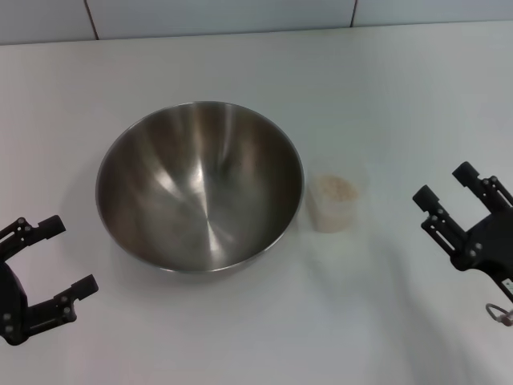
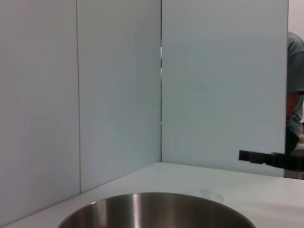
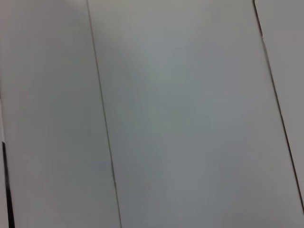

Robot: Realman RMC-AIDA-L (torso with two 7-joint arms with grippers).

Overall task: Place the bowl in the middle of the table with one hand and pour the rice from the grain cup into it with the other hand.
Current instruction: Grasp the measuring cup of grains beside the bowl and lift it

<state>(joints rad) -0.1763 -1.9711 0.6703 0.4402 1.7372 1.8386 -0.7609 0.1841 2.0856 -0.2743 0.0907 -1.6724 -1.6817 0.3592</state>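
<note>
The large steel bowl (image 1: pixel 200 184) sits on the white table (image 1: pixel 385 80), a little left of centre, and holds nothing. Right beside its rim stands the small clear grain cup (image 1: pixel 335 202) with pale rice (image 1: pixel 337 190) inside. My left gripper (image 1: pixel 68 253) is open near the front left corner, apart from the bowl. At the right edge my right gripper (image 1: pixel 447 183) is open too, well clear of the cup. The left wrist view shows the bowl's rim (image 2: pixel 156 209) low down, the cup's rim (image 2: pixel 211 194) just behind it, and the right gripper's fingers (image 2: pixel 266 158) beyond.
Grey wall panels (image 1: pixel 240 12) close off the back of the table. A person in a grey shirt (image 2: pixel 295 95) stands past the panel edge in the left wrist view. The right wrist view shows only wall panels (image 3: pixel 190 118).
</note>
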